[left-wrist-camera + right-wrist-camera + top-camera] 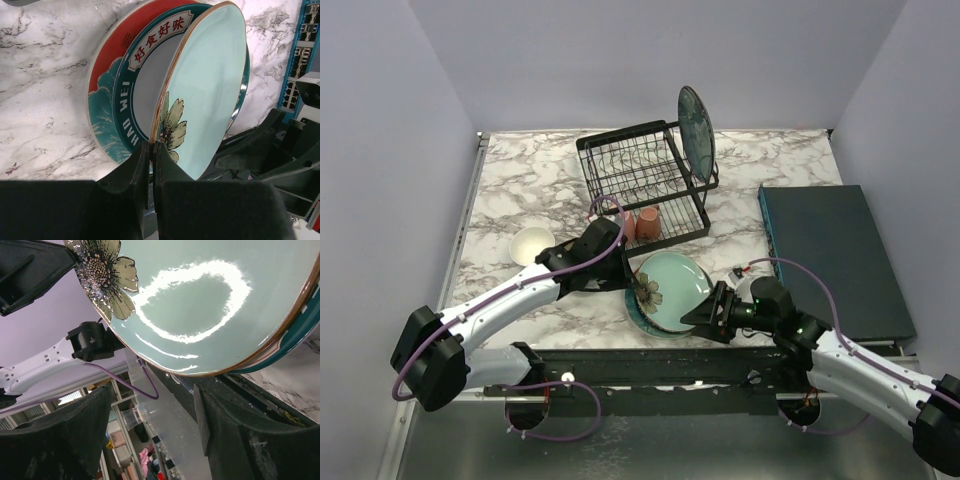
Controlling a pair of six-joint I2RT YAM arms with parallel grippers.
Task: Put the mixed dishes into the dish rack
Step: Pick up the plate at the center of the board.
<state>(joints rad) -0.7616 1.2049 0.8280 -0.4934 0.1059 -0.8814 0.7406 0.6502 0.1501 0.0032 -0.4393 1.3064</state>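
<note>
The green plate [672, 282] lay near the middle of the worktop's [520, 180] near edge, on top of the red plate [107, 60]. It was tilted up so that most of its face stood clear of the plate beneath.

The left gripper [636, 284] was clamped on the green plate's left rim, beside the painted flower, with both fingers pressed flat on either face. The right gripper [706, 312] sat at the opposite, right-near rim. Its fingers were spread wide and held nothing, and in the right wrist view the rim crossed just above the gap. Whether either finger touched the plate could not be determined.

The plate therefore lay between the two grippers, with the gripped diameter running roughly parallel to the near edge. The left arm was the arm in control.

The rack [630, 160] stood toward the far edge, directly beyond the plate. A teal plate [697, 130] stood upright at its right end, and the mugs [649, 222] sat in its lower tray. A bowl [530, 243] rested on the worktop toward the left edge. The slab [830, 255] lay along the right edge.

Assessment: the coming move would carry the plate away from the near edge and require it turned on edge to enter a slot.
</note>
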